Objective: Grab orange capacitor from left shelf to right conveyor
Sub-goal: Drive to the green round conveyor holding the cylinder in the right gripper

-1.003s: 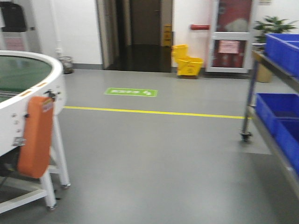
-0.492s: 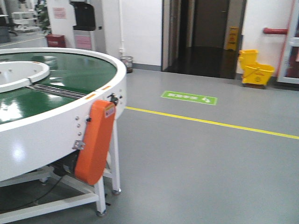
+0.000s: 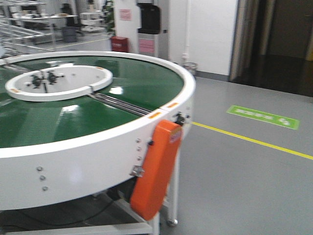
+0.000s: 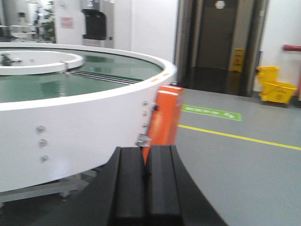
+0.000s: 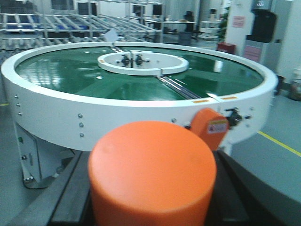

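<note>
Clasping the orange capacitor [image 5: 152,165], the right claw [image 5: 153,207] faces the right conveyor [image 5: 70,70] just ahead, while the left claw [image 4: 145,188] sits clenched, empty.

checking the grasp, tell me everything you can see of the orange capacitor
The orange capacitor fills the lower middle of the right wrist view: a bright orange cylinder, smooth like plastic, with a flat top and rounded edge. It stands upright between the dark fingers of the right hand, which flank both sides. No print shows. The green conveyor lies beyond, apart from it.
</note>
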Motion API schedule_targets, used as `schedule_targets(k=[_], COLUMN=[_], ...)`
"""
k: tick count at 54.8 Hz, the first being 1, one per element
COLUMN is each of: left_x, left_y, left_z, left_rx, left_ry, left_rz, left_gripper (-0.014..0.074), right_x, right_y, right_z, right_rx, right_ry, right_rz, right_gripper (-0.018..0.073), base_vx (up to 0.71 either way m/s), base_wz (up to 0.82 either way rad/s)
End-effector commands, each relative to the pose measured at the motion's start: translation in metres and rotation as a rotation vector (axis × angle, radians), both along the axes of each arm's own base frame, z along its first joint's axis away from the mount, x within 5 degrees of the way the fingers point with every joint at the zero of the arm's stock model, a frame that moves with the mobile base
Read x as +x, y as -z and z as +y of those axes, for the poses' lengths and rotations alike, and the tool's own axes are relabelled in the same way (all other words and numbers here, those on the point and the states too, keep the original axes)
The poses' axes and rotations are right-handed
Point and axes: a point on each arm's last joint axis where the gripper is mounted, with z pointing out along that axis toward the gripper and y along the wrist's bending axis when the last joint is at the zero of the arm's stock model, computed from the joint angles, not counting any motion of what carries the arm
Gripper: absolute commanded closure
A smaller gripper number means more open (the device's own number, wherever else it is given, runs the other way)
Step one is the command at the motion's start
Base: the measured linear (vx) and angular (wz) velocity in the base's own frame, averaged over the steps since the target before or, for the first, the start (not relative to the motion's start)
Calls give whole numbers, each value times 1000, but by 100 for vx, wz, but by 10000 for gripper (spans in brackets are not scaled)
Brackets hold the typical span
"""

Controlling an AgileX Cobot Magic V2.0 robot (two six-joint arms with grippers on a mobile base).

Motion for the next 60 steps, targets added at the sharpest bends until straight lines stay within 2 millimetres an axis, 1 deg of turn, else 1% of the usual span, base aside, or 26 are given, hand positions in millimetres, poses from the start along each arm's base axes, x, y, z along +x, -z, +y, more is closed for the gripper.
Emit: schedule_targets(k=[1,17,29,43,60], left_x=[-2,-2,-2,-2,-2], left_y=[-18,-18,-18,-18,-18], left_z=[0,0,0,0,0], left_rx=[-37,-37,-37,-37,-37], left_ry=[5,5,5,5,5], left_rz=[-110,-110,-110,-110,-110], left_gripper=[603,603,603,603,603], right_x=[-1,-1,-1,-1,-1], right_y=[-16,-16,-16,-16,-16], right_z=[-1,-1,-1,-1,-1], right_rx=[37,37,37,37,37], right_ry=[4,4,4,4,4], right_rz=[-102,-102,-102,-102,-102], right_gripper=[567,567,567,567,567], base_vx=[40,42,43,44,40], base_wz=[56,55,39,18,5])
